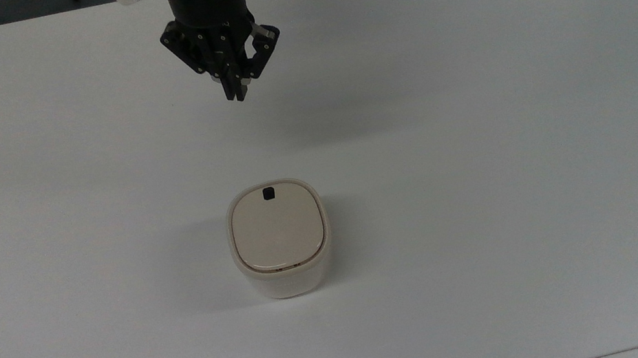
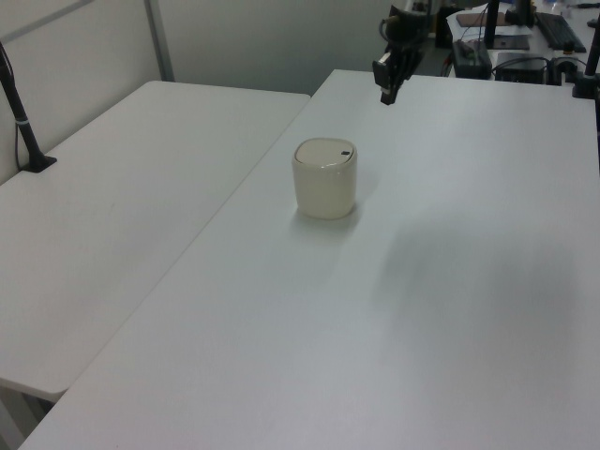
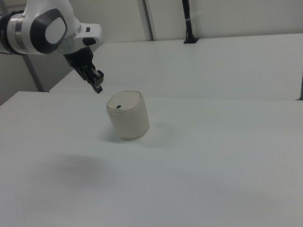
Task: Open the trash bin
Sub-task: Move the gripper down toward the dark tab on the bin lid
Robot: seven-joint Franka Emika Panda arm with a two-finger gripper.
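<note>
- Standing upright near the middle of the white table (image 1: pixel 478 111), one trash bin (image 1: pixel 279 238), lid (image 1: pixel 277 229) down flat, black button (image 1: pixel 268 194) toward the arm.
- One gripper (image 1: pixel 237 95) hangs above the table, well apart from the bin; fingers pressed together, holding nothing.
- Right and top views show the white arm (image 3: pixel 45 30); a second table (image 2: pixel 122 187) adjoins.

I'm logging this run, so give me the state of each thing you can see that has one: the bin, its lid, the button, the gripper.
trash bin: upright on the table, untouched.
lid: closed, lying flat in the bin's rim.
black button: not pressed on by anything; sits at the lid's edge nearest the gripper in the top view.
gripper: shut, empty, in the air apart from the bin, fingertips pointing down.
</note>
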